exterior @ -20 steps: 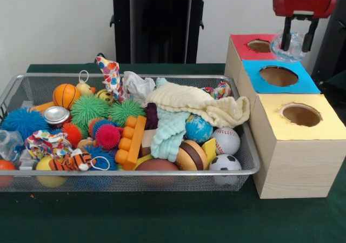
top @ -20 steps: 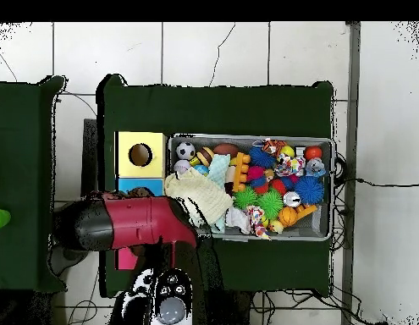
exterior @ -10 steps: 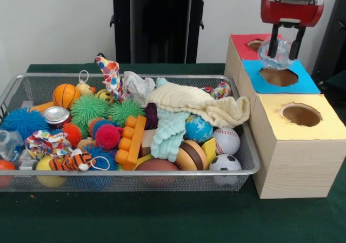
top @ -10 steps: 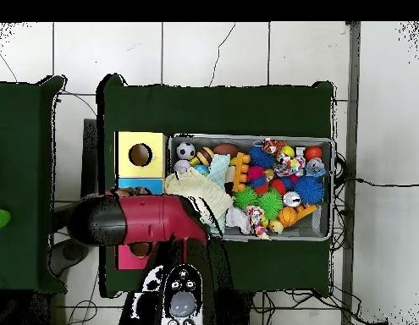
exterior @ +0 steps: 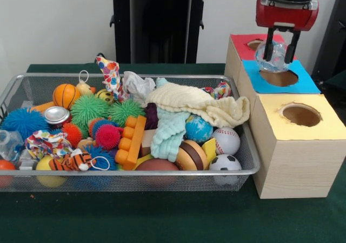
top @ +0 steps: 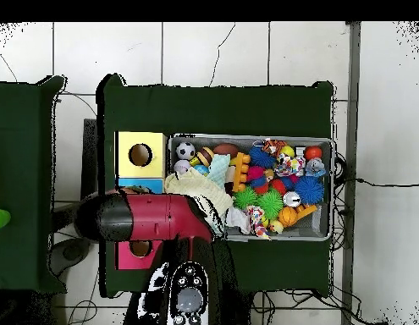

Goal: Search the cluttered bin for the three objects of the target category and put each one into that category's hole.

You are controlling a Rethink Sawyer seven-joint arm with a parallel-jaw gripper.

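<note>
My gripper (exterior: 280,58) hangs above the row of boxes, shut on a clear crumpled plastic piece (exterior: 275,50). It hovers over the seam between the red box (exterior: 241,49) and the blue box (exterior: 308,84), just behind the blue box's hole (exterior: 278,77). The red box's hole (exterior: 258,45) lies a little left of the fingers. The yellow box (exterior: 303,143) with its hole (exterior: 300,115) stands nearest the camera. In the overhead view the red arm (top: 153,218) covers the blue box, and the gripper itself is hidden beneath it.
A wire mesh bin (exterior: 135,174) left of the boxes holds several toys: spiky balls, a soccer ball (exterior: 225,162), a baseball (exterior: 226,140), a cream cloth (exterior: 200,103), an orange block piece (exterior: 131,141) and a metal can (exterior: 56,115). A black stand (exterior: 159,24) rises behind.
The gripper has moved left and slightly down in the front view, carrying the clear plastic from right of the red box toward the red-blue seam. Overhead, the arm shifted right.
</note>
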